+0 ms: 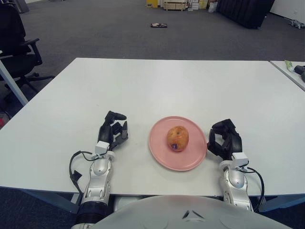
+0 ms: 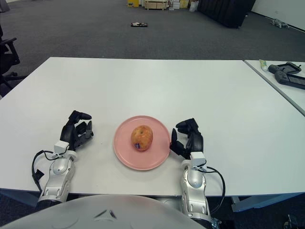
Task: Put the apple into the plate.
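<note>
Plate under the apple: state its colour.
The plate is plain pink with no pattern, clearest in the left eye view.

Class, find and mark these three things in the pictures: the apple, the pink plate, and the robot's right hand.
apple (image 1: 177,138), left eye view, middle of the fruit.
pink plate (image 1: 164,160), left eye view, bare near-left part of the plate.
right hand (image 1: 226,140), left eye view, middle of the hand, just right of the plate.
</note>
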`<state>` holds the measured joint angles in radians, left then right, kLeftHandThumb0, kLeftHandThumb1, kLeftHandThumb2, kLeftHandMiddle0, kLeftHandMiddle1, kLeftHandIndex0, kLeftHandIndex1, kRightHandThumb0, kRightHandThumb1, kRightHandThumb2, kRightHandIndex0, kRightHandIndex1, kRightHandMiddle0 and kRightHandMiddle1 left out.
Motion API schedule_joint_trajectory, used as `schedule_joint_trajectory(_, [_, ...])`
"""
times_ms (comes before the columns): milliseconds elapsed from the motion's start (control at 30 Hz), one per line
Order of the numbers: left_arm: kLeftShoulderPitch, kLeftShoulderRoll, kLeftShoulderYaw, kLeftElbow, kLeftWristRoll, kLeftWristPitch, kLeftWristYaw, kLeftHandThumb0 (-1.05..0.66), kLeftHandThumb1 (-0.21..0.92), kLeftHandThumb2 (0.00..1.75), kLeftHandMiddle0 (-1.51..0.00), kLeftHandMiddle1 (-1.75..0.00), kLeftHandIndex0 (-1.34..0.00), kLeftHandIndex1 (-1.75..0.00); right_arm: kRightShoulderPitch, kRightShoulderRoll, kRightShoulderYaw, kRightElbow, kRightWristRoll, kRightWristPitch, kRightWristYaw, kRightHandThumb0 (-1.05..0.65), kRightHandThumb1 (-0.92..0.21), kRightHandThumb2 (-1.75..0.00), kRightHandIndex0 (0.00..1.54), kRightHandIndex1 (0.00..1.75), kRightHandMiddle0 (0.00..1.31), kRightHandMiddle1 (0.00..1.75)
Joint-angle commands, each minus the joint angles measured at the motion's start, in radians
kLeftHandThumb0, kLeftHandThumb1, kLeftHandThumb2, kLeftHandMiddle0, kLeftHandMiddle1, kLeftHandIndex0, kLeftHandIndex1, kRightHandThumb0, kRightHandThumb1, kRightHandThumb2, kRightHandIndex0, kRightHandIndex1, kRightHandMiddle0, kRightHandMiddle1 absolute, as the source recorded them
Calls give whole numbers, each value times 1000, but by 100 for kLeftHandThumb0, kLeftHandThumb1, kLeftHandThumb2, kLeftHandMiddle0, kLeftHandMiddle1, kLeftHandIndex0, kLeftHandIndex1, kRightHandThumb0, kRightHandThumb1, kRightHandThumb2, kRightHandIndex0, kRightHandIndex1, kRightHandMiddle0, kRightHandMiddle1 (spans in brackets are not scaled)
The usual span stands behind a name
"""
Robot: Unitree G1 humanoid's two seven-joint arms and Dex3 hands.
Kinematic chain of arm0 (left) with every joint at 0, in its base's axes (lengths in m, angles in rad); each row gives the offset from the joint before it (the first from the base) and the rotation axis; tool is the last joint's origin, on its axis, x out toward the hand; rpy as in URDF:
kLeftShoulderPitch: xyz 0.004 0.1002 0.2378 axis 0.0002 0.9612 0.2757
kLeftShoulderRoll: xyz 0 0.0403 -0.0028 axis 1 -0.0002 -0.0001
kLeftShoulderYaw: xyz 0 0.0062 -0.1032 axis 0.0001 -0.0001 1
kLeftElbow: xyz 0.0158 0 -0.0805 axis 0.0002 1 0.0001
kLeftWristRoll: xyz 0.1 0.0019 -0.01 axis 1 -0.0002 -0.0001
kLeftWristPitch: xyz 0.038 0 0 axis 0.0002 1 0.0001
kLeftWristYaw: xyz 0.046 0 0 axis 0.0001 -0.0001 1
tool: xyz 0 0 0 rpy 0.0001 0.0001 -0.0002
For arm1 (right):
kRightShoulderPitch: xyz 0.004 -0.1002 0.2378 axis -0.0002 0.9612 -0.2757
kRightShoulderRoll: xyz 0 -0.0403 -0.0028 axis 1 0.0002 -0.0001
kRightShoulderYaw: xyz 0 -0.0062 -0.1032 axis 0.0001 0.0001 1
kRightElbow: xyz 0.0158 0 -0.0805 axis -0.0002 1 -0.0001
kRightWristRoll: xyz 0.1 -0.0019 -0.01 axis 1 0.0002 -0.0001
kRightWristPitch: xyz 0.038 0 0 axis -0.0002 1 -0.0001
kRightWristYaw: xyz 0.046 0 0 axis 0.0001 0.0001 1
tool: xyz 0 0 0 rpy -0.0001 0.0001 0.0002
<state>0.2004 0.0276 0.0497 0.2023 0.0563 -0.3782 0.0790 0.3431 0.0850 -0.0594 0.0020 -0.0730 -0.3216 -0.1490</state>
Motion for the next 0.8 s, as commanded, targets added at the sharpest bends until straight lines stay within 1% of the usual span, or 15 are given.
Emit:
schedule_joint_trajectory(0, [-16, 1, 3, 16, 3, 1, 2, -40, 62, 95, -87, -175, -38, -175, -6, -7, -2, 4, 8, 11, 5, -43, -49, -111, 111, 175, 48, 175])
schedule_joint_trajectory(267, [-14, 0, 2, 12, 9, 8, 8, -40, 61, 95, -87, -175, -39, -175, -1, -1, -2, 0, 34, 11, 20, -42, -51, -108, 108, 175, 46, 175])
schedule_joint_trajectory(400, [-13, 1, 1, 12, 9, 7, 6, -40, 61, 95, -88, -175, -39, -175, 3, 4, -3, -12, 47, 31, 25, -41, -54, -105, 106, 175, 44, 175])
schedule_joint_trajectory(567, [-11, -1, 1, 11, 10, 7, 9, -40, 61, 95, -88, -175, -39, -175, 9, 15, -5, -39, 95, 67, 44, -41, -55, -103, 105, 175, 43, 175])
schedule_joint_trajectory(767, [-11, -2, 0, 10, 8, 3, 6, -40, 61, 95, -88, -175, -38, -175, 16, 24, -8, -65, 147, 95, 65, -41, -54, -105, 106, 175, 44, 175])
